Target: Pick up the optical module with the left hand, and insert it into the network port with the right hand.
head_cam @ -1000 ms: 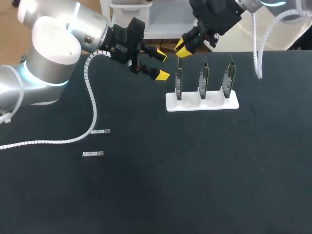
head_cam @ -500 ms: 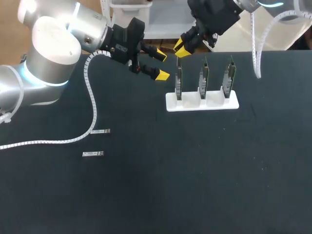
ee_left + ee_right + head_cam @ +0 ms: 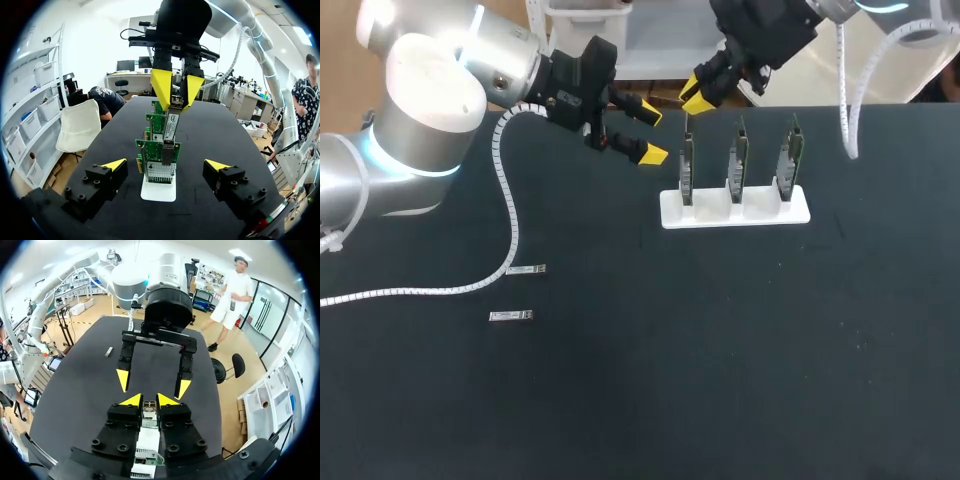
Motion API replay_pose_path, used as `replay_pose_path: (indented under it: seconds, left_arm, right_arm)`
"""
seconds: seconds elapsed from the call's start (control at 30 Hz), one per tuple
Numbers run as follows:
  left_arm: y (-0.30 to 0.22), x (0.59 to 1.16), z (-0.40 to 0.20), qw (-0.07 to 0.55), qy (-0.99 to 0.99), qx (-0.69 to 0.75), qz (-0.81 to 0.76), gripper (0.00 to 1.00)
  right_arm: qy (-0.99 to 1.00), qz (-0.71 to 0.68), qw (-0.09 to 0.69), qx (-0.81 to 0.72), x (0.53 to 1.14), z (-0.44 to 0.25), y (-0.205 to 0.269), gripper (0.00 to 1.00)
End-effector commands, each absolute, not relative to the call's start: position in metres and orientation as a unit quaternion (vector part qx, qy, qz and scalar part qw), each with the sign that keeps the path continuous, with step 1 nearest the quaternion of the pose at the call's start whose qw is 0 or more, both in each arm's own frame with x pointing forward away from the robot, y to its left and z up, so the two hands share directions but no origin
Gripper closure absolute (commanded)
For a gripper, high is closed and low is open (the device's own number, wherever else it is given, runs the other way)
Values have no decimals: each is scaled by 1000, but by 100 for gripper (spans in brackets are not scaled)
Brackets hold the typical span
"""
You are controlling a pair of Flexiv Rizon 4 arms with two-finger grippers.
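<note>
Grips the optical module in the right claw, at the top of the end card in the white rack. Holds the left claw wide open, empty, near that rack. Shows two more modules flat on the bench.

You have a black table. In the upper middle of the frame a white stand sits on it, holding three upright green network cards. At centre left lie an upper optical module and a lower optical module, near each other but apart. A white ribbed cable trails in from the left edge, passing just beside the upper one.
</note>
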State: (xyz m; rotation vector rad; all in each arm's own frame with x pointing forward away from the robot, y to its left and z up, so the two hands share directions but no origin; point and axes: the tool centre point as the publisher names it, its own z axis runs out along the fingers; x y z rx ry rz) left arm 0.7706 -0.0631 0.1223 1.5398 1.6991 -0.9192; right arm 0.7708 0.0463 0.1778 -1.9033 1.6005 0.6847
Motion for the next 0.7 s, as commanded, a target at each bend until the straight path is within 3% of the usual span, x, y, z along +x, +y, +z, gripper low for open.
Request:
replay_pose_path:
  seconds: [0.03,0.7]
  left_arm:
    - [-64,771,123,327,650,589,-351,0]
    - [-64,771,123,327,650,589,-351,0]
  right_arm:
    - [596,253,280,-709,771,177,45,100]
    - [597,253,280,-708,772,174,45,100]
